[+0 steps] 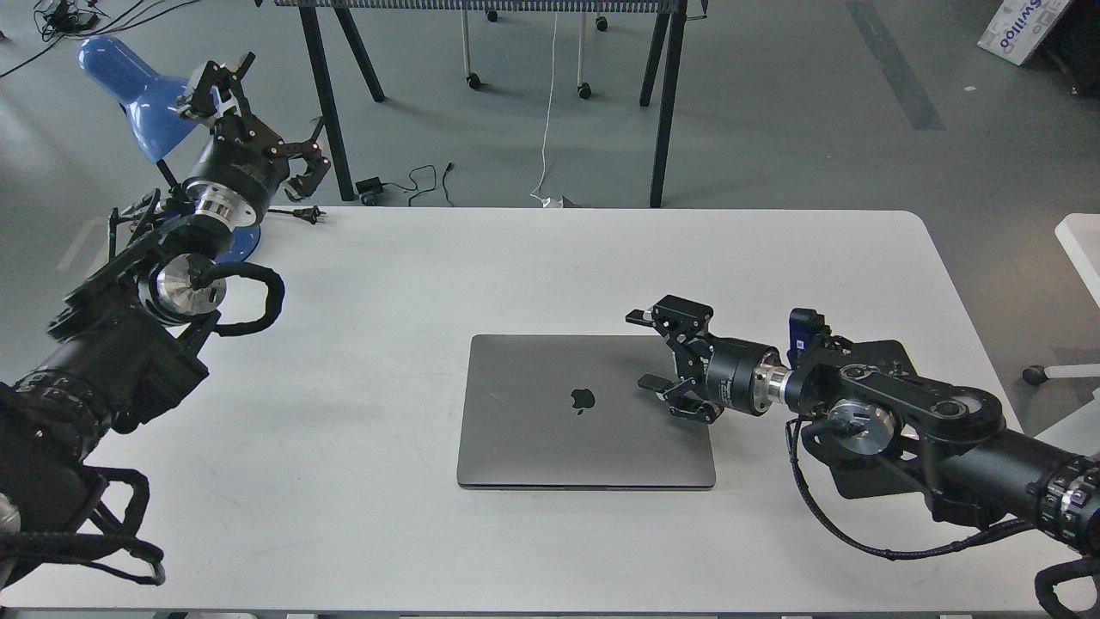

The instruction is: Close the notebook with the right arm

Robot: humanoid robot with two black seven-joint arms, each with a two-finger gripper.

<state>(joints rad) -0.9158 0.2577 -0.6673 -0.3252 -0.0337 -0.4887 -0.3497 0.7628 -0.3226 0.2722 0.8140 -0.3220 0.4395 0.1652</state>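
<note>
The closed notebook [586,411] lies on the white worktop [387,533], above grey floor [816,129]. The right pincer [644,352] hangs wide over the lid's edge. The left pincer [271,107] is spread wide by the blue lamp [133,90].

Bright, even, diffuse light covers the white rounded-corner tabletop [533,258], with no glare. Soft, faint shadows lie on it left of the slim closed space-grey metal laptop [586,411]. Focus is sharp throughout; straight edges around the laptop bend only slightly.
</note>
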